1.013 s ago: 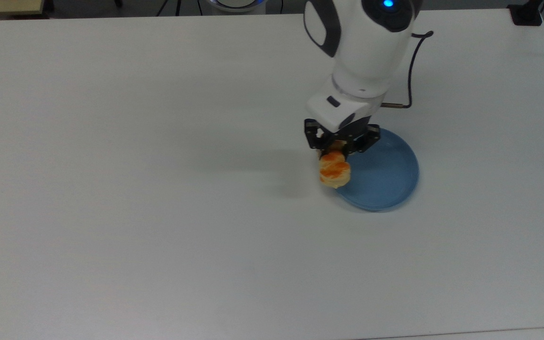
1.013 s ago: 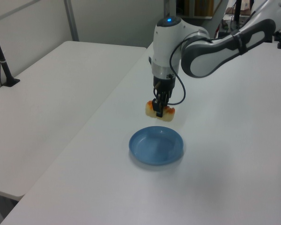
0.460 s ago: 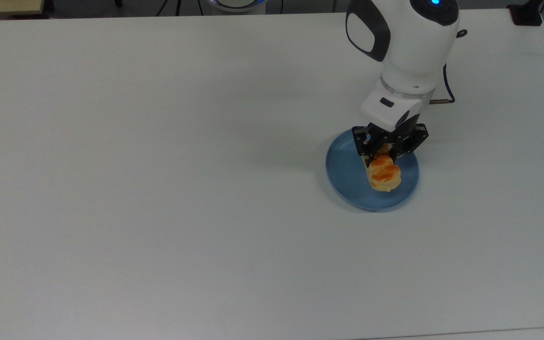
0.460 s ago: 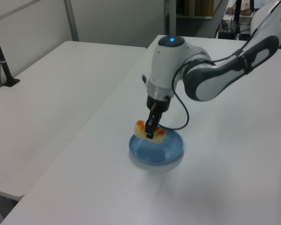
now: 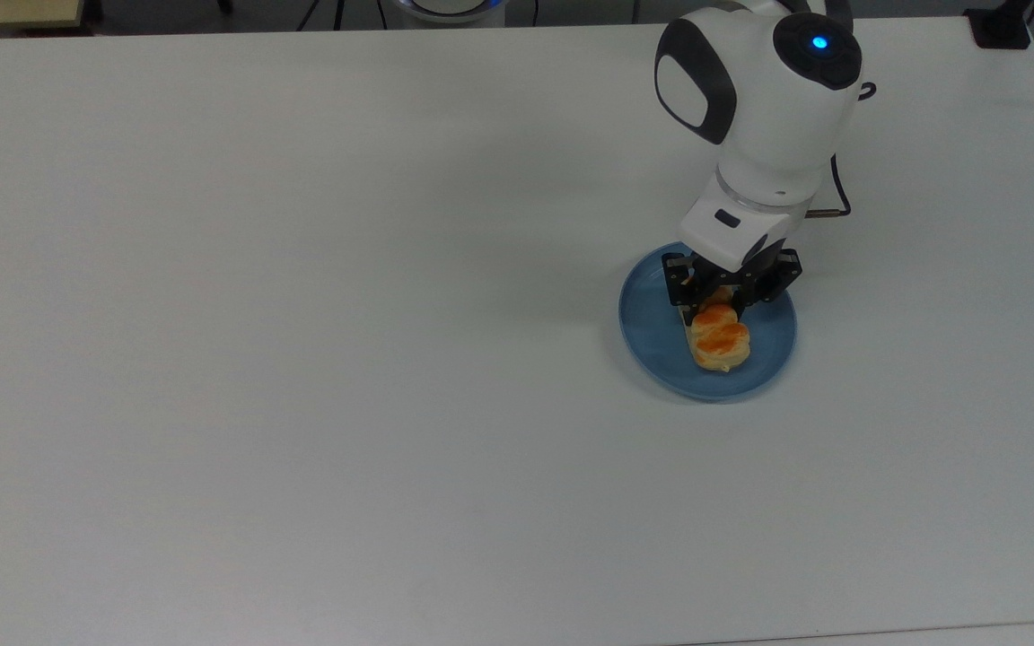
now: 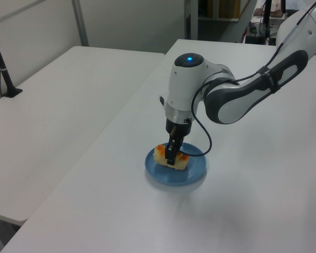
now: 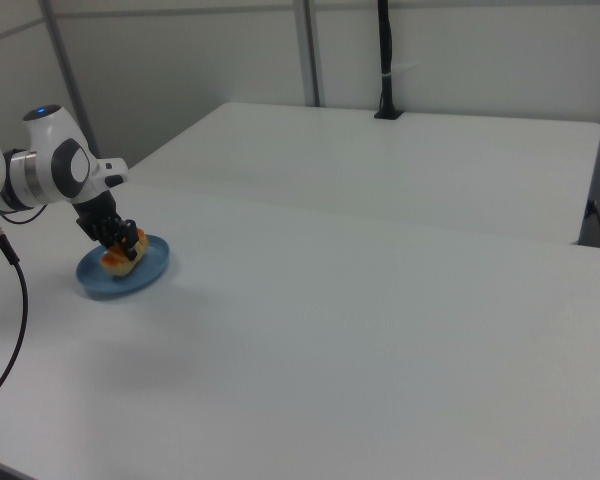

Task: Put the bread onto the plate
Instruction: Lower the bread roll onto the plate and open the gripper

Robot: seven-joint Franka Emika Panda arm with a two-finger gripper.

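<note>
The bread (image 5: 719, 339) lies low inside the plate (image 5: 652, 336), pinched around its middle between the fingers of the gripper (image 5: 722, 303) (whether it rests fully there, I cannot tell). If the fingers lift before spreading, the loaf may roll off onto the worktop (image 5: 302, 359).
</note>
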